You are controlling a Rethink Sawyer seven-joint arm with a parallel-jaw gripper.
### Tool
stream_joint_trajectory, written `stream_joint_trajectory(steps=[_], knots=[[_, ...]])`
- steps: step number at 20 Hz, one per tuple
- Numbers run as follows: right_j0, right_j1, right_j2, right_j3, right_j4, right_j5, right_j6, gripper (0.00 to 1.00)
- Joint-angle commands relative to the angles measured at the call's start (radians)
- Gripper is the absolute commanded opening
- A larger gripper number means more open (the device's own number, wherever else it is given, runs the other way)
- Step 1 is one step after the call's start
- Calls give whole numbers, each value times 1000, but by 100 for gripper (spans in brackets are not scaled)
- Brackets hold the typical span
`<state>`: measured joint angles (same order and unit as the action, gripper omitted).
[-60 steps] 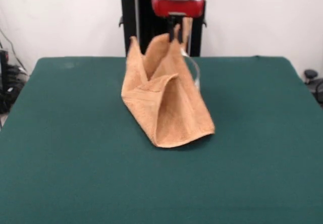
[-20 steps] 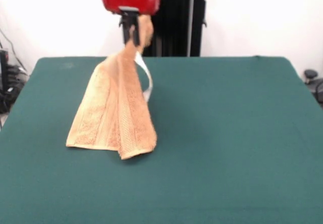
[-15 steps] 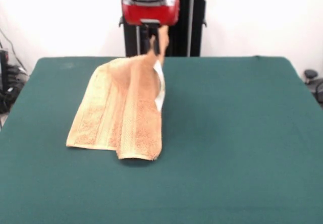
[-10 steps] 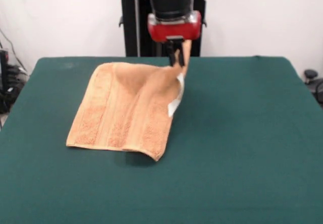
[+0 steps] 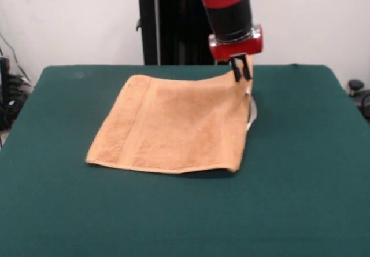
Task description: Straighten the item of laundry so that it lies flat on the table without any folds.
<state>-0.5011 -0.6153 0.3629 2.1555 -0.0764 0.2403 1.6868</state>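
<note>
The end effector is pinching the towel by its upper-right corner, the cloth spreading lower left across the table

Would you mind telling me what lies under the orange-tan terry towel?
The orange-tan terry towel lies on the dark green felt table. A white tag peeks out below the corner held by the gripper. Anything beneath is hidden.

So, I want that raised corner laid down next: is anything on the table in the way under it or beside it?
Nothing visible is. The end effector pinches the hand towel at its far corner, and the green table beside that corner shows only bare cloth. The white tag hangs at that edge, part of the towel itself.
</note>
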Motion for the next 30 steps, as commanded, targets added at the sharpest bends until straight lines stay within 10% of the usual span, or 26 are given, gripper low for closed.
stream_joint_trajectory(steps=[1,13,22,23,30], knots=[[-13,90,175,98,11,-81,148,0],[-108,308,190,-48,-178,-189,23,0],[-35,187,64,-107,-190,-154,87,0],[-40,188,71,-109,-202,-163,80,100],[-4,13,28,-44,-117,-68,154,100]])
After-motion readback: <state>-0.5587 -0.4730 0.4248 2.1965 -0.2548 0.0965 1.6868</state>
